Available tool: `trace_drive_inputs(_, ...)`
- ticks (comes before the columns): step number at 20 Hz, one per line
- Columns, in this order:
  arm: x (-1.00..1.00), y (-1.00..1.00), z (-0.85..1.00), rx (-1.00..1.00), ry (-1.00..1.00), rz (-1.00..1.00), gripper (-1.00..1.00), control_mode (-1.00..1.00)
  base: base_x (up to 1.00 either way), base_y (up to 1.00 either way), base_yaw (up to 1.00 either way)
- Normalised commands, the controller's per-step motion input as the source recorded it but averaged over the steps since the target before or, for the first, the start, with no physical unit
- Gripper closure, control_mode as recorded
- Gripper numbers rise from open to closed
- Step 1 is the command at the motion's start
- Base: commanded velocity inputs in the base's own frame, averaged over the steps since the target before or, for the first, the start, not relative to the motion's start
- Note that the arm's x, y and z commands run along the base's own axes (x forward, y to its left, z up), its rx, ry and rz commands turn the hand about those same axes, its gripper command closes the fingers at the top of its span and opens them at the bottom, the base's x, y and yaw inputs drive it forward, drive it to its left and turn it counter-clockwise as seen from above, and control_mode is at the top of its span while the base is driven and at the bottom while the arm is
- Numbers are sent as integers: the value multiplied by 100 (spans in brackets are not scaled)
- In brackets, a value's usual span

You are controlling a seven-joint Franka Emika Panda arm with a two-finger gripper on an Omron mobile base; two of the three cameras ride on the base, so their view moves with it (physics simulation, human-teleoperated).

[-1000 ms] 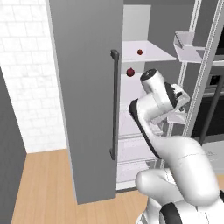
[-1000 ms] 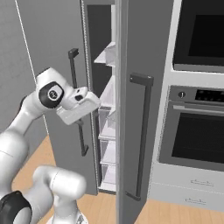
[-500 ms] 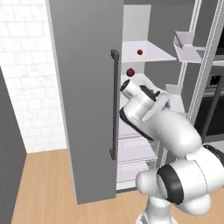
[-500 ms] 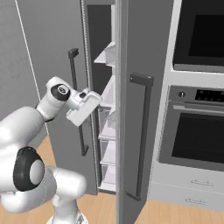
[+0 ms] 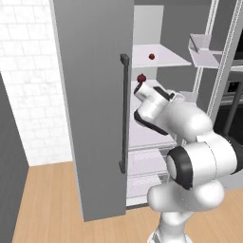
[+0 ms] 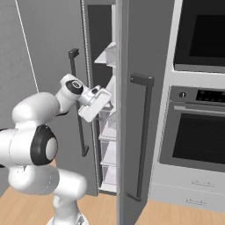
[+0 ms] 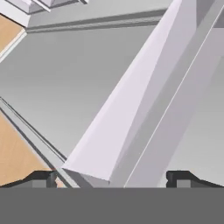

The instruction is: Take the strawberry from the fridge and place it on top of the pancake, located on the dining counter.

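Observation:
The fridge [image 5: 95, 95] stands with its right door swung open and white shelves showing. Two tiny red fruits lie inside. The smaller, brighter one on the upper shelf looks like the strawberry [image 5: 151, 56]. A darker, rounder fruit [image 5: 141, 78] sits one shelf lower, just above my wrist. My gripper [image 6: 105, 104] points into the gap between the two doors at mid-shelf height. In the hand view the gripper [image 7: 111, 178] is open and holds nothing, with a slanted white shelf edge [image 7: 131, 113] right ahead of it. The pancake and the dining counter are out of view.
The fridge's right door [image 6: 127, 110], with its dark bar handle [image 6: 143, 136], stands close beside my hand. A built-in oven stack [image 6: 197, 132] fills the wall to the right. A white brick wall [image 5: 28, 85] and wood floor [image 5: 47, 199] lie to the left.
The arm has folded lower and swung its hand toward the fridge opening, under the darker fruit. The jaws stayed open and the fruits have not moved.

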Motion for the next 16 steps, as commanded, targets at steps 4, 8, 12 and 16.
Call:
trace_drive_inputs(4,0,-52,-33,-7,0,0,-100,-100,0,0,0)
trace_drive_inputs(8,-14,-78,-17,0,0,0,-100,-100,0,0,0)
trace_drive_inputs(12,-25,-90,-3,0,0,0,-100,-100,0,0,0)
trace_drive_inputs(16,-34,-88,0,2,-2,0,-100,-100,0,0,0)
